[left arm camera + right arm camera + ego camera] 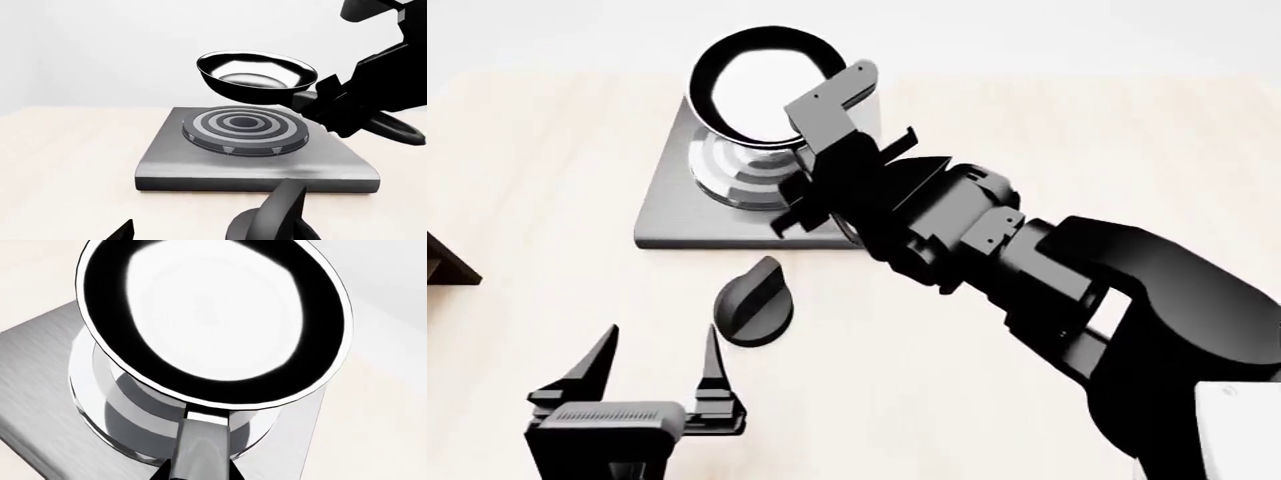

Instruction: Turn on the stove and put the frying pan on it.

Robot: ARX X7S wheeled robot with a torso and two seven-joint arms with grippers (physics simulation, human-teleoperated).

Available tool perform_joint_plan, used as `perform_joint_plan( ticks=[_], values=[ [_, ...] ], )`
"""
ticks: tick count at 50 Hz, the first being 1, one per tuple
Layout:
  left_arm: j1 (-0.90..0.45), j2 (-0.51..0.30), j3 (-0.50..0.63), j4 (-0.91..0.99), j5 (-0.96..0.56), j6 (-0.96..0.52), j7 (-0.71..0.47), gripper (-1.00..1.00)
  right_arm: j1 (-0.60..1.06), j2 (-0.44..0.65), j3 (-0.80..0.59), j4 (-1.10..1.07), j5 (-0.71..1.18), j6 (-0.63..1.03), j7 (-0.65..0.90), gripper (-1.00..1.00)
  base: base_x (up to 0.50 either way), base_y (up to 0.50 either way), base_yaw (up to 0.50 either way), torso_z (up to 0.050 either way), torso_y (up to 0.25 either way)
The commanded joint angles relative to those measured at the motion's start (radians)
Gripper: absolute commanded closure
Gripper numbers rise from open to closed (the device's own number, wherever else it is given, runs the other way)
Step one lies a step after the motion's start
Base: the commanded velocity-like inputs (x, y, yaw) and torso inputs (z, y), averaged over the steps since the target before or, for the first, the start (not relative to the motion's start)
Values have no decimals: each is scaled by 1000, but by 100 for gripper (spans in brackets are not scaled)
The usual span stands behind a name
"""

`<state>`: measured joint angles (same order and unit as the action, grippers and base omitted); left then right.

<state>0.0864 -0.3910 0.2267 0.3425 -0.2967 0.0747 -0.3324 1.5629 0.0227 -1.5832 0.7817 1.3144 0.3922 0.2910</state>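
Observation:
The frying pan (257, 72), black with a glossy pale inside, hangs slightly tilted a little above the stove's ringed burner (245, 125), with a gap between them. My right gripper (199, 472) is shut on the pan's handle (200, 445); in the head view this gripper (834, 150) hides the handle, and the pan (761, 90) covers most of the burner (727, 175). The dark-grey stove slab (674, 215) lies flat on the table. The black knob (754, 300) stands just in front of the slab. My left gripper (647, 385) is open and empty, short of the knob (267, 222).
A pale wooden table top (534, 150) carries everything. A corner of a brown shelf (441, 265) shows at the left edge. My right arm (1068, 290) crosses the table's right half. A white wall lies beyond the stove.

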Motion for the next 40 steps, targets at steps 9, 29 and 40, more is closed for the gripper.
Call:
perform_joint_plan(
  ticks=[9, 29, 40],
  values=[
    [19, 14, -26, 2, 26, 63, 19, -100, -12, -23, 31, -32, -68, -23, 14, 100, 0, 0, 0, 2, 2],
    [24, 8, -30, -9, 6, 70, 22, -100, -43, -23, 32, -35, -102, 29, 18, 100, 0, 0, 0, 0, 2],
    [24, 4, -30, -7, 1, 69, 20, -100, -62, -23, 32, -40, -117, 40, -10, 100, 0, 0, 0, 1, 1]
  ],
)
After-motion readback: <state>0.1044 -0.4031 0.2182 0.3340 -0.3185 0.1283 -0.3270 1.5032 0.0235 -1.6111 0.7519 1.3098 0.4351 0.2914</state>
